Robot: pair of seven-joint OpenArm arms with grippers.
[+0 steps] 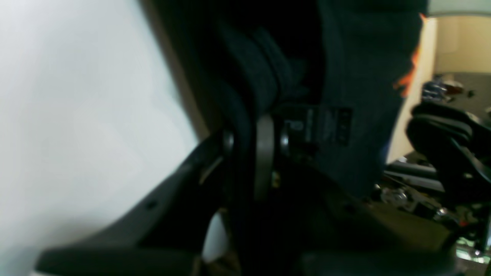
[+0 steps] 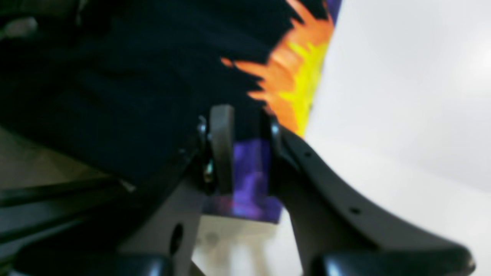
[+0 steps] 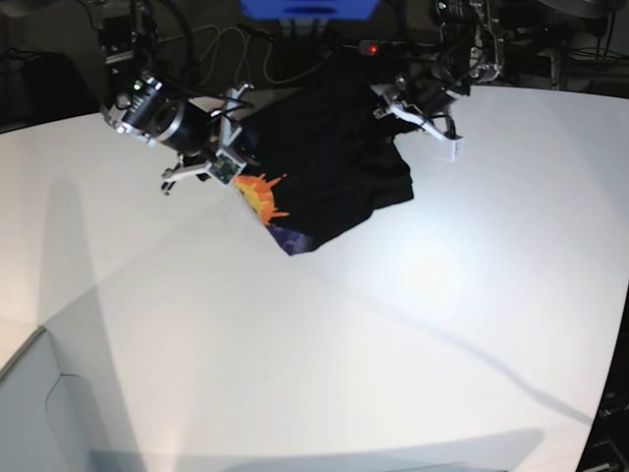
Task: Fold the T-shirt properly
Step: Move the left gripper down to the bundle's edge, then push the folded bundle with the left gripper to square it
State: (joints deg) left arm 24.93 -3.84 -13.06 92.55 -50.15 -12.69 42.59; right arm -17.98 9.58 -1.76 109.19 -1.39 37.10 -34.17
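The black T-shirt (image 3: 334, 162) hangs bunched between both grippers at the far middle of the white table (image 3: 393, 324), its lower edge touching the surface. Its orange-yellow burst (image 3: 260, 197) and a purple patch face front left. My right gripper (image 3: 234, 167) is part open at the shirt's left edge; in the right wrist view (image 2: 247, 145) purple cloth (image 2: 251, 172) is between the pads, with the burst (image 2: 295, 80) above. My left gripper (image 3: 393, 103) is shut on the shirt's right side; in the left wrist view (image 1: 245, 149) black cloth (image 1: 356, 76) runs through the fingers.
Cables and dark equipment (image 3: 295, 49) stand behind the table's far edge, with a blue object (image 3: 310, 8) at the top. The table's front left edge (image 3: 25, 349) drops off to a lower grey surface. Room clutter (image 1: 441, 153) shows at the right of the left wrist view.
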